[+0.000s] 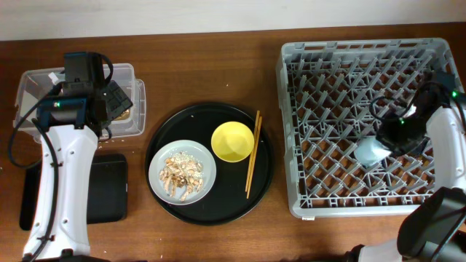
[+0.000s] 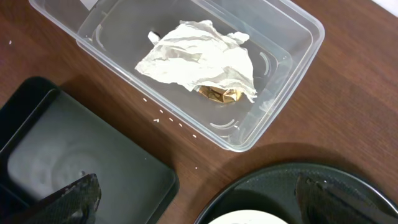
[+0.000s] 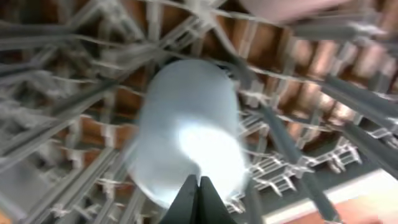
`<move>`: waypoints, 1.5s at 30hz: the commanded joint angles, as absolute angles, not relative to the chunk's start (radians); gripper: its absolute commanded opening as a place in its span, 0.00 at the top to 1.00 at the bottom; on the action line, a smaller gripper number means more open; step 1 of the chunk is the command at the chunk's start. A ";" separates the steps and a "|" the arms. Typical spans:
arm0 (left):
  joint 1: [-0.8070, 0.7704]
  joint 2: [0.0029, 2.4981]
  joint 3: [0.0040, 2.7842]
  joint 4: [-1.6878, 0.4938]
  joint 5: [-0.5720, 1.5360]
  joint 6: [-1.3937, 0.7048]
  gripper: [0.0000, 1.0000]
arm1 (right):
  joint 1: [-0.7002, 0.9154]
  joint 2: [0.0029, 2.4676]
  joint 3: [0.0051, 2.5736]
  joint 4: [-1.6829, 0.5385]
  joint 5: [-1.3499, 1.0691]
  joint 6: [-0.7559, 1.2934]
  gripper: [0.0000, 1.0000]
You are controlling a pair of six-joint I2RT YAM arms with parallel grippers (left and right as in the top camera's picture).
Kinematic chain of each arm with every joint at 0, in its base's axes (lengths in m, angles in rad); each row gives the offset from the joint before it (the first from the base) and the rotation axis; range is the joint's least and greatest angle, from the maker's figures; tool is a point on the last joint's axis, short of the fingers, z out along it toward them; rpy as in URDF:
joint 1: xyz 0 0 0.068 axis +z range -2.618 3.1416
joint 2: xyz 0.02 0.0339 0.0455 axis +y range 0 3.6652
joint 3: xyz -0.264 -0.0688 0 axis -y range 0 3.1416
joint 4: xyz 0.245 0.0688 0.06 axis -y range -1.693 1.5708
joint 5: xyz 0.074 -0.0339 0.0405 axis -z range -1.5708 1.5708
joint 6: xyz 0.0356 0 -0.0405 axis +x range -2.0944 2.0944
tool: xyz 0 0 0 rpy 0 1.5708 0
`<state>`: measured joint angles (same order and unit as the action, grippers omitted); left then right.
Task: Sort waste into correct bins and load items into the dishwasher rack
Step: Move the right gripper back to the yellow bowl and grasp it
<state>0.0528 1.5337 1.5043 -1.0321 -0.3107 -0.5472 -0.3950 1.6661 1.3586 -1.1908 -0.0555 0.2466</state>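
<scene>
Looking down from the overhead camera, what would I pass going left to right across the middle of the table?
shallow black tray → pale plate holding flaky food scraps → yellow bowl → wooden chopsticks → light-blue cup, sitting inside the grey dishwasher rack.

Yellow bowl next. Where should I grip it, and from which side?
Probably best to pinch the rim of the yellow bowl from straight above, at its upper-left edge in the overhead view. It sits upright and open on the round black tray, so one finger can drop inside. The chopsticks crowd its right side and the plate its lower left.
</scene>
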 commanded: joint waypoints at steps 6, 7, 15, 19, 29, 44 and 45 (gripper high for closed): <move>0.055 1.539 1.504 -1.031 -0.310 -0.561 0.01 | -0.386 1.493 1.497 -1.365 -0.221 0.159 0.96; 0.055 1.539 1.504 -1.031 -0.310 -0.561 0.01 | -0.370 1.431 1.498 -1.365 -0.376 0.076 0.92; 0.055 1.539 1.504 -1.031 -0.310 -0.561 0.01 | 0.130 1.367 1.495 -1.259 -0.723 0.004 0.01; 0.055 1.539 1.504 -1.031 -0.310 -0.561 0.01 | 0.469 1.566 1.500 -1.040 -0.248 0.324 0.00; 0.055 1.539 1.504 -1.031 -0.310 -0.561 0.01 | 0.754 2.085 1.773 -0.908 0.115 0.472 0.24; 0.055 1.539 1.504 -1.031 -0.311 -0.561 0.01 | 0.798 2.230 1.776 -0.873 0.125 0.586 0.88; 0.055 1.539 1.504 -1.031 -0.310 -0.561 0.01 | 0.797 2.228 1.802 -0.905 0.111 0.585 0.96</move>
